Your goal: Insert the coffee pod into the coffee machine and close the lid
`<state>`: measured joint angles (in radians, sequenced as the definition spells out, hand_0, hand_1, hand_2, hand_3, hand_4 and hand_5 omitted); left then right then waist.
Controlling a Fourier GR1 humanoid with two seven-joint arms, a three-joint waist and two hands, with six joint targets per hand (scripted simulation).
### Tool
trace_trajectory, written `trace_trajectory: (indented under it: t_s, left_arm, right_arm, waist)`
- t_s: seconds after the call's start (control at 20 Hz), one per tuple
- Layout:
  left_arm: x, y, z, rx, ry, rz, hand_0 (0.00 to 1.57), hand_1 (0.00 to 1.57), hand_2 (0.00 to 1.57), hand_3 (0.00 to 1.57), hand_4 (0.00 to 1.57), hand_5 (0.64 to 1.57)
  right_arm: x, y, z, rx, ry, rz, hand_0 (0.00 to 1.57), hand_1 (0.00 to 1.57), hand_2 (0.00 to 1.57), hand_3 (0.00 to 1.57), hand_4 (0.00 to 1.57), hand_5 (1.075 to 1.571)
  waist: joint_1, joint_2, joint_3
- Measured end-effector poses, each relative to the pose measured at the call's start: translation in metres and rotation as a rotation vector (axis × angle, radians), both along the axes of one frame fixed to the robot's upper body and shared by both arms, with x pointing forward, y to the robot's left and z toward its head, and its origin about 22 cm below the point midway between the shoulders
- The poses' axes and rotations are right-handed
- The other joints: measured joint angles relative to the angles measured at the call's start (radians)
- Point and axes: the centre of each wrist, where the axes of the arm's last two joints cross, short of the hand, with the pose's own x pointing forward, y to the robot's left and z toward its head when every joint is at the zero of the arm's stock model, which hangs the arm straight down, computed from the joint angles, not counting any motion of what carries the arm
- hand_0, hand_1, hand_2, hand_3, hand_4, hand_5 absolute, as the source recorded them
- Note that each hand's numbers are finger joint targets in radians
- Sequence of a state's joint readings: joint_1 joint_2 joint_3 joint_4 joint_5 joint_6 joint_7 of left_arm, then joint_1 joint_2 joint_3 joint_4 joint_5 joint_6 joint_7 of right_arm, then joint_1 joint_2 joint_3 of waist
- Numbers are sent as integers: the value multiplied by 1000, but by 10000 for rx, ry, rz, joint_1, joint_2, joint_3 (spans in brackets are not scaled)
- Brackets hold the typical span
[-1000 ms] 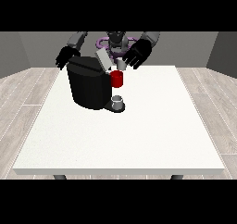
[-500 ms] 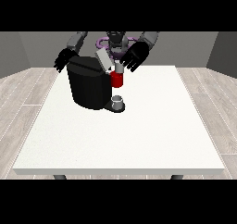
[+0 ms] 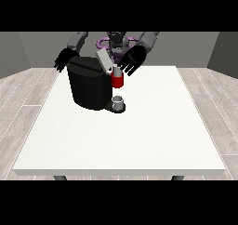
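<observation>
You have the black coffee machine (image 3: 89,87) standing toward the far left of the white tabletop (image 3: 139,126), its grey lid (image 3: 104,60) tilted up and open. A red thing at the machine (image 3: 117,81) sits at its front, and below that a small grey cup (image 3: 118,101) rests on the machine's base. The hand at the view's right (image 3: 131,61) hovers just beside the lid and above the red thing, fingers holding the grey coffee pod. The hand at the view's left (image 3: 62,61) hangs behind the machine's far corner, fingers relaxed. You can make out the coffee pod at the top of the red thing.
</observation>
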<state>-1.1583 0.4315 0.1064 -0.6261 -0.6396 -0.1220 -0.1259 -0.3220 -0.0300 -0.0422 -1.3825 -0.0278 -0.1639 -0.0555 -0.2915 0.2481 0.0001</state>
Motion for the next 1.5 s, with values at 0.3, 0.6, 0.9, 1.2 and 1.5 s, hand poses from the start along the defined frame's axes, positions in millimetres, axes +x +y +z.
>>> trace_trajectory:
  t_s: [0.3,0.6,0.9,1.2,1.5]
  left_arm:
    - [1,-1,4,32,-2,-132,1164,1164,1239,1182,492,1571]
    - [1,2,1,62,123,-20,1249,1249,1282,1181,480,1571]
    - [2,-6,-5,41,423,-102,1211,1211,1239,1123,460,1571]
    - [2,4,-3,186,402,-53,1118,1118,1158,990,442,1571]
    - [2,-1,5,492,169,-122,1058,1058,1125,961,367,1571]
  right_arm:
    - [3,-5,1,15,-51,-131,0,0,0,0,435,1571]
    - [2,-8,3,-33,-31,-160,0,0,0,0,437,1571]
    - [2,-8,0,14,156,-274,0,0,0,0,397,1571]
    - [-4,-3,-2,31,-5,-105,0,0,0,0,438,1571]
    - [2,-9,1,42,-146,-211,0,0,0,0,415,1571]
  waist:
    - [101,122,4]
    - [27,142,7]
    - [121,44,7]
    - [-25,97,9]
    - [118,205,15]
